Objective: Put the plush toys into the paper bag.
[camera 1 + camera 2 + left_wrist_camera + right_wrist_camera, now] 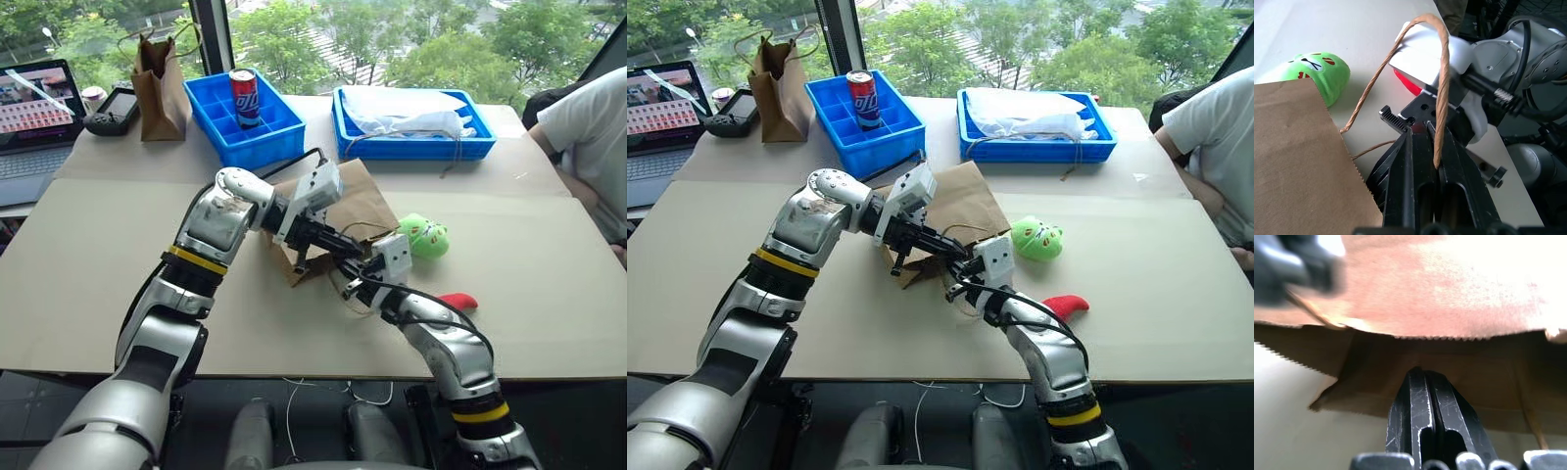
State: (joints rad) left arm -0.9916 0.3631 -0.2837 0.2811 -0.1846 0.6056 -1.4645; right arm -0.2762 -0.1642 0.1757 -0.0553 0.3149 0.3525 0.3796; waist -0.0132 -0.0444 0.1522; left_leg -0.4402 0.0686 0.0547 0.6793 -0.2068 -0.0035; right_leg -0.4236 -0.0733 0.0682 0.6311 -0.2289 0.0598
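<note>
The red toy point(458, 301) sits half hidden behind the right arm (its green tip unseen)

Paper bag point(358, 201) mouth raised, both grippers crowd its opening. Bare tabletop point(549, 294) right of green plush toy point(425, 236). Blue bins point(245, 122) block far edge.

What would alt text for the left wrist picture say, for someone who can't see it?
The left gripper, jaws shut, pinches a twine handle of the brown paper bag, which has its mouth raised off the table. A green plush toy lies just past the bag's edge, and the right gripper sits close ahead.
</note>
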